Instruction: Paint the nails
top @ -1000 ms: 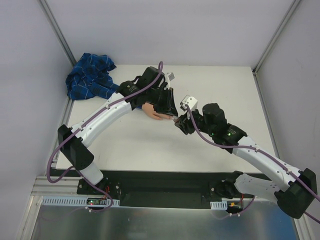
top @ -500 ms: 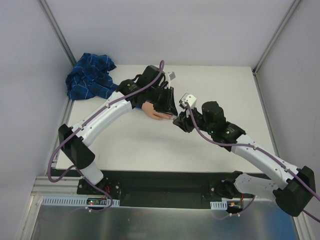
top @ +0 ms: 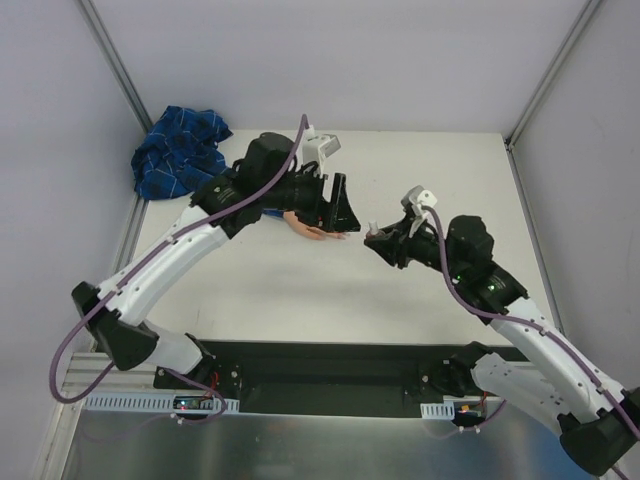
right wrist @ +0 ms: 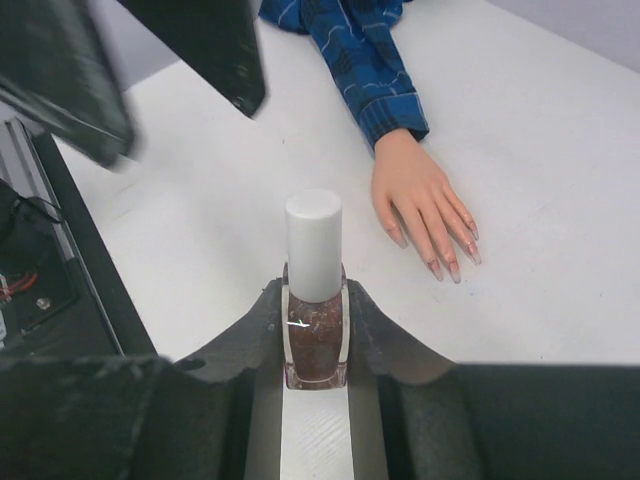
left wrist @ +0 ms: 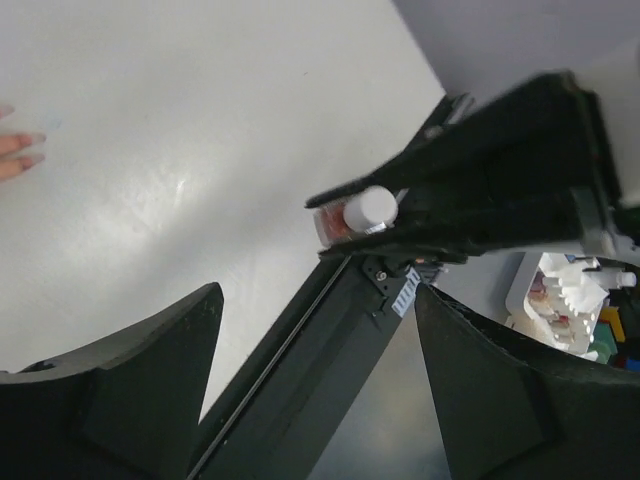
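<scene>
Peach fake hand (right wrist: 418, 190): palm-down on my white table (right wrist: 560, 140), blue plaid sleeve (right wrist: 360, 60) at its wrist.
Pinkish nails (right wrist: 452, 262): on the table, apart from both grippers.
Right gripper (right wrist: 314, 340): pinching an upright white-capped bottle of reddish glitter polish (right wrist: 314, 310).
Left gripper (left wrist: 318, 330): spread wide, holding nothing, hovering high above the table, near the bottle.

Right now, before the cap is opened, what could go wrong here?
1. The right gripper pinches only the lower body of the polish bottle; pulling on its white cap might tilt it or make it slip.
2. The open left gripper hangs close to the bottle; it could bump it and shift it in the right gripper.
</scene>
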Controlling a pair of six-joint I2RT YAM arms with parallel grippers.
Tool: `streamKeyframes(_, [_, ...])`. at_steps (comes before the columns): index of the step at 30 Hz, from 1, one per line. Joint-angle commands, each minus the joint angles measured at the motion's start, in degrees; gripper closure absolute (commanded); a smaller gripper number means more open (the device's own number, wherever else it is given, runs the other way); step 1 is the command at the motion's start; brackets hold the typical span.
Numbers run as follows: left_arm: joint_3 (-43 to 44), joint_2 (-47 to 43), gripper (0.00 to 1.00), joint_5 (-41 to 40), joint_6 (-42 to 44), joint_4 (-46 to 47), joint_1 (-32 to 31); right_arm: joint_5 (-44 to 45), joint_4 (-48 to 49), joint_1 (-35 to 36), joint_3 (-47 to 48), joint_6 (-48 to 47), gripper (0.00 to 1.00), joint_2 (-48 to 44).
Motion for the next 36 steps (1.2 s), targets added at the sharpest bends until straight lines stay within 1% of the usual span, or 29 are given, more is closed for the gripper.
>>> streamKeyframes(1, [-5.96, -8.88, 0.25, 7.51, 3.94, 15.25, -0.63, -7.73, 1.22, -4.7, -0.59, 4.7, 1.0, -4.89])
streamKeyframes(3, [-6.77, -9.15, 0.26, 8.04, 4.46, 17.54, -2.03, -10.54, 0.78, -6.12, -0.42, 5.23, 1.0, -6.12])
streamKeyframes(5, [-6.08, -8.53, 0.27, 7.95, 4.73, 17.9, -2.91, -12.21, 0.78, -7.0, 0.11, 5.23, 1.0, -6.22])
streamKeyframes(6, [-5.64, -7.83, 0.29, 7.86, 4.9, 17.9, -3.26, -12.57, -1.31, -7.26, 0.55, 5.15, 1.0, -6.21])
streamKeyframes(8, [-4.23, -7.21, 0.31, 6.73, 5.52, 17.9, -4.49, -12.75, -2.03, -7.62, 1.08, 4.88, 1.0, -6.21])
streamKeyframes(11, [-3.0, -6.6, 0.39, 1.11, 6.92, 18.07, -6.6, -12.4, -2.21, -7.79, 0.99, 4.97, 1.0, -7.27])
streamKeyframes(13, [-2.03, -5.72, 0.38, -1.01, 7.28, 18.16, -7.74, -12.75, -2.12, -7.88, 1.17, 5.06, 1.0, -7.62])
streamKeyframes(16, [-0.8, -3.96, 0.34, -1.28, 6.67, 18.16, -8.19, -14.07, -2.21, -7.97, 1.61, 5.14, 1.0, -7.53])
streamKeyframes(19, [-0.36, -2.73, 0.32, -0.66, 6.14, 18.25, -8.28, -14.42, -2.74, -8.06, 2.22, 5.14, 1.0, -7.62])
streamKeyframes(23, [0.43, -0.71, 0.41, -0.57, 5.17, 18.16, -8.63, -14.77, -2.83, -8.15, 2.57, 5.14, 1.0, -7.45])
streamKeyframes(32, [-0.1, 1.22, 0.42, -1.1, 2.71, 17.99, -9.07, -13.46, -2.83, -8.06, 3.8, 4.97, 1.0, -8.41])
streamKeyframes(36, [0.17, 2.19, 0.5, 0.21, 1.66, 17.99, -8.98, -13.63, -2.91, -8.15, 4.51, 5.06, 1.0, -8.32])
